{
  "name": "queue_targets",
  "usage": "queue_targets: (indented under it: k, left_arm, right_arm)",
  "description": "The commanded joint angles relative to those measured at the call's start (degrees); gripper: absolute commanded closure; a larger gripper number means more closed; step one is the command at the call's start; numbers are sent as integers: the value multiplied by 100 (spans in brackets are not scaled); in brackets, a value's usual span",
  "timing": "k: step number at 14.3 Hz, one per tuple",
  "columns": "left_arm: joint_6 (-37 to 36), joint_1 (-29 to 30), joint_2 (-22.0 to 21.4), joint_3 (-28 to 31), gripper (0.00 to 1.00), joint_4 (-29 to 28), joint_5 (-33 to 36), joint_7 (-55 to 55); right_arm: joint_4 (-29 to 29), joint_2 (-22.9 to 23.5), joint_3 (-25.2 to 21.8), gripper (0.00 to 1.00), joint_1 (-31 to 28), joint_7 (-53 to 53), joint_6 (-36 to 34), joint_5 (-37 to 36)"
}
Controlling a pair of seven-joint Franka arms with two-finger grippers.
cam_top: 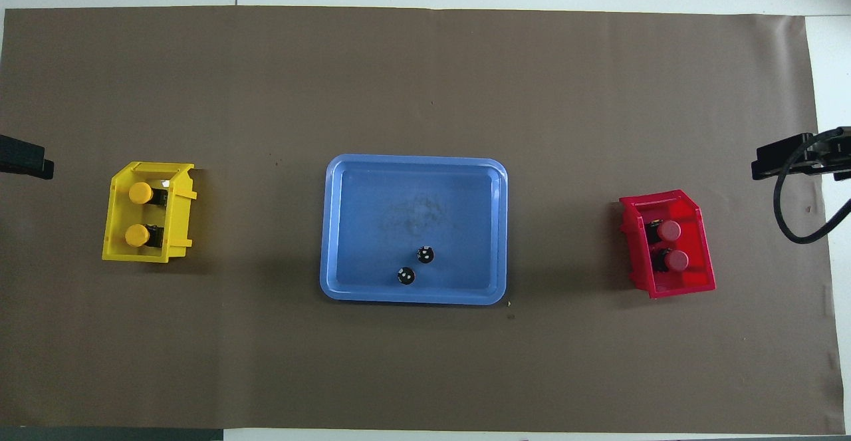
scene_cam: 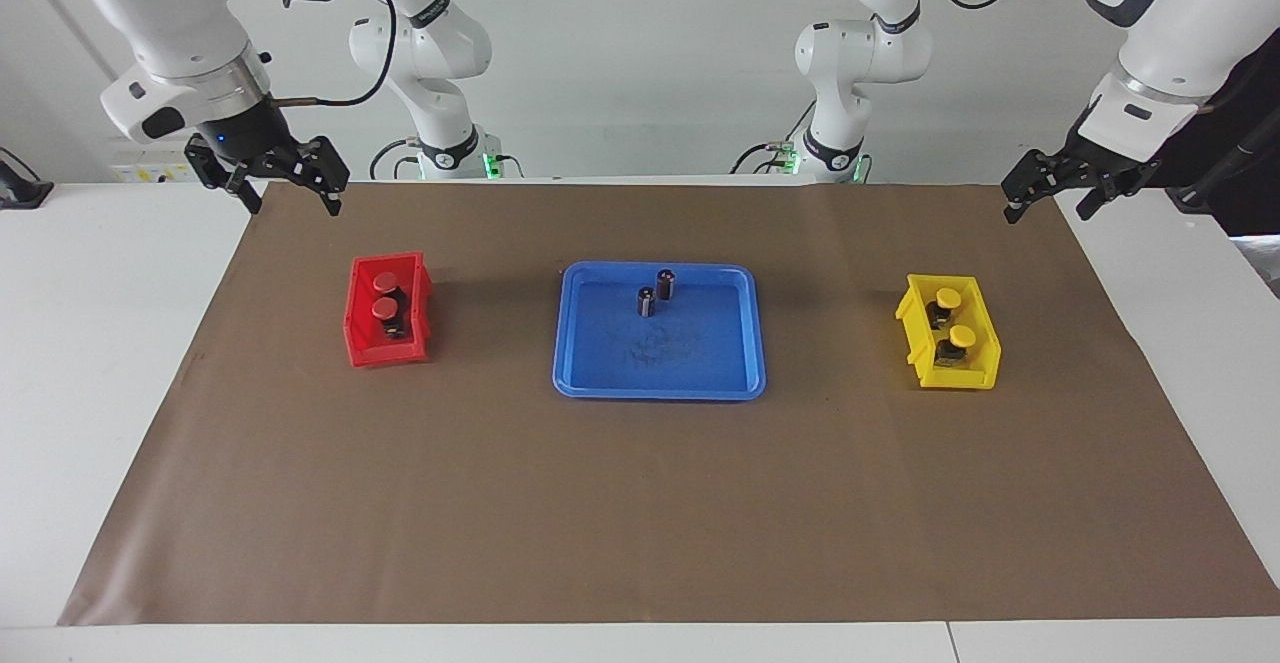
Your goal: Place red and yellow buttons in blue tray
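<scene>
Two red-capped push buttons (cam_top: 671, 245) stand in the small red plastic bin (cam_top: 691, 284), two yellow-capped ones (cam_top: 139, 214) in the yellow bin (cam_top: 116, 241). In the overhead view their caps point up toward the camera. The shallow blue tray (scene_cam: 578, 363) sits between the bins, long axis across the table, holding two dark cylinders (scene_cam: 657, 293). Right gripper (scene_cam: 290, 188) and left gripper (scene_cam: 1050, 193) hang released over the mat's short ends.

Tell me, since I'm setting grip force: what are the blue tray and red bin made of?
Blue tray: likely moulded plastic, smooth, slightly glossy, with rounded corners and a scuffed floor. Red bin: likely rigid plastic too, with thin uniform walls and saturated colour. Neither is certain from looks alone.
</scene>
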Motion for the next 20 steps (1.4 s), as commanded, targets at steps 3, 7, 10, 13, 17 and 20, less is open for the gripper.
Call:
queue_targets:
  k: [3,7,10,13,17,20]
  left_arm:
    - [70,63,-54,-1,0,-38,71,38]
    - [184,72,-151,-1,0,-205,71,47]
    - [228,116,-134,-10,0,-197,71,30]
    - [175,64,-169,-19,0,-310,71,-58]
    - [570,116,-405,-19,0,-811,54,-146]
    - [1000,116,-633,-19,0,-1328,54,-128]
  right_arm:
    - [20,6,25,0,-68,21,-67,78]
    - [-24,-20,25,0,-24,30,-41,78]
    - [-147,-64,25,0,-24,56,-5,78]
    - [-270,-117,25,0,-24,21,38,78]
    - [-978,-318,16,0,-95,-153,791,78]
    - [-2027,-513,16,1,-25,-286,1812,78]
